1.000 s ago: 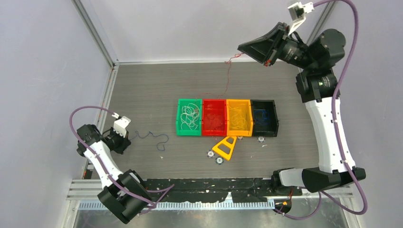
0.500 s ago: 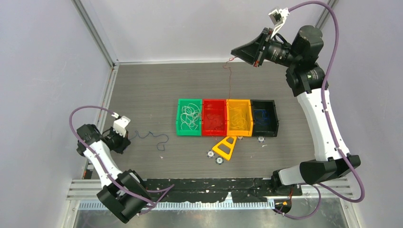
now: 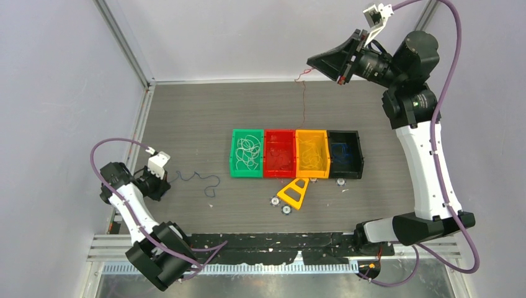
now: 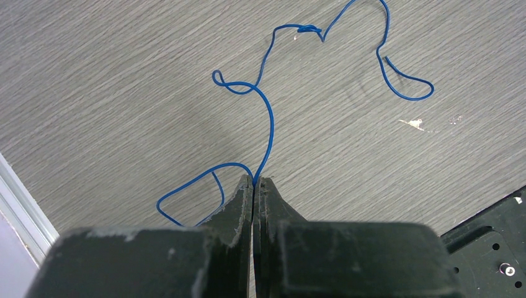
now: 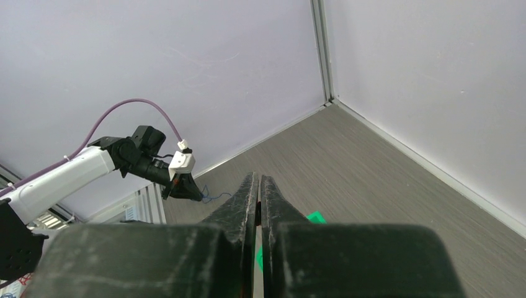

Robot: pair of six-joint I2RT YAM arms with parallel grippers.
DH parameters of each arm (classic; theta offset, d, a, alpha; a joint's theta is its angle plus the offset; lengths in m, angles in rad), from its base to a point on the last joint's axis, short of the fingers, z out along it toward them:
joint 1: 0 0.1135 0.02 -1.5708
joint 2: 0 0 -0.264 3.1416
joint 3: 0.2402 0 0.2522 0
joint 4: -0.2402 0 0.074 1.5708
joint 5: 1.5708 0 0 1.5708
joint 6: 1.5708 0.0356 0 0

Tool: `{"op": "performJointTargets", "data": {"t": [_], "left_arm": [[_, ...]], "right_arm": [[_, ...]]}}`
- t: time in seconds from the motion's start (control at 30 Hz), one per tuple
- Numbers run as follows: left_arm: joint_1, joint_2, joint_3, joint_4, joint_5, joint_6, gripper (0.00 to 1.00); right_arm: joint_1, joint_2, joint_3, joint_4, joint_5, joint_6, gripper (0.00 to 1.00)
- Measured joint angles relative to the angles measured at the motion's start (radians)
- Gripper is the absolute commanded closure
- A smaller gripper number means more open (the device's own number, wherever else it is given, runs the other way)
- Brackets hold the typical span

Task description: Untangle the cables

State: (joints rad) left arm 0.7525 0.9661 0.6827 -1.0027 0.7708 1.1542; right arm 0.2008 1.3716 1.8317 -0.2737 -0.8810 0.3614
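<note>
Right arm sits a touch further right and higher than half a second ago, and the red cable came with it. Left arm unchanged.

Top view: right gripper (image 3: 310,63) is raised at far right, jaws together. The red cable (image 3: 304,99) dangles from its tip, lower end near the far rim of the orange tray (image 3: 311,131); can't tell if it touches the table (image 3: 198,112). Left gripper (image 3: 168,180) is low at near left, clamped on one end of the blue cable (image 3: 198,174), which lies squiggled on the table well apart from the trays. Green tray (image 3: 234,155) holds white cables (image 3: 248,149), red tray (image 3: 279,131) holds red ones, the orange tray yellow ones, black tray (image 3: 360,152) blue ones. Yellow triangular piece (image 3: 293,194) lies just near of the trays.

Left wrist: jaws pressed together, pinching the blue cable (image 4: 271,121). A small knot (image 4: 307,28) sits further along it, and the free end curls right.

Right wrist: jaws pressed together; red cable not visible here.

Handling, judged: the cables are very light, limp and hair-thin, so likely to slip between flat pads. Pinch near an end or right beside the knot, and pull gently so the knot doesn't tighten.

No readable writing or labels.
</note>
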Motion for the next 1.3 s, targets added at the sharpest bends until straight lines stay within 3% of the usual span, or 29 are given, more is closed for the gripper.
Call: {"op": "performJointTargets", "data": {"t": [0.27, 0.43, 0.9, 1.1, 1.3], "left_arm": [[0.0, 0.01, 0.0, 0.0, 0.0, 0.0, 1.0], [0.0, 0.014, 0.0, 0.0, 0.0, 0.0, 1.0], [0.0, 0.019, 0.0, 0.005, -0.007, -0.01, 1.0], [0.0, 0.025, 0.0, 0.008, -0.016, -0.018, 1.0], [0.0, 0.031, 0.0, 0.011, -0.026, -0.019, 1.0]], "right_arm": [[0.0, -0.006, -0.018, -0.002, 0.0, -0.021, 0.95], [0.01, -0.003, -0.113, 0.013, 0.002, -0.023, 0.95], [0.205, 0.132, -0.192, 0.095, 0.023, 0.011, 0.94], [0.25, 0.109, -0.401, 0.204, 0.017, 0.06, 0.95], [0.259, 0.12, -0.6, 0.138, 0.085, -0.05, 0.94]]}}
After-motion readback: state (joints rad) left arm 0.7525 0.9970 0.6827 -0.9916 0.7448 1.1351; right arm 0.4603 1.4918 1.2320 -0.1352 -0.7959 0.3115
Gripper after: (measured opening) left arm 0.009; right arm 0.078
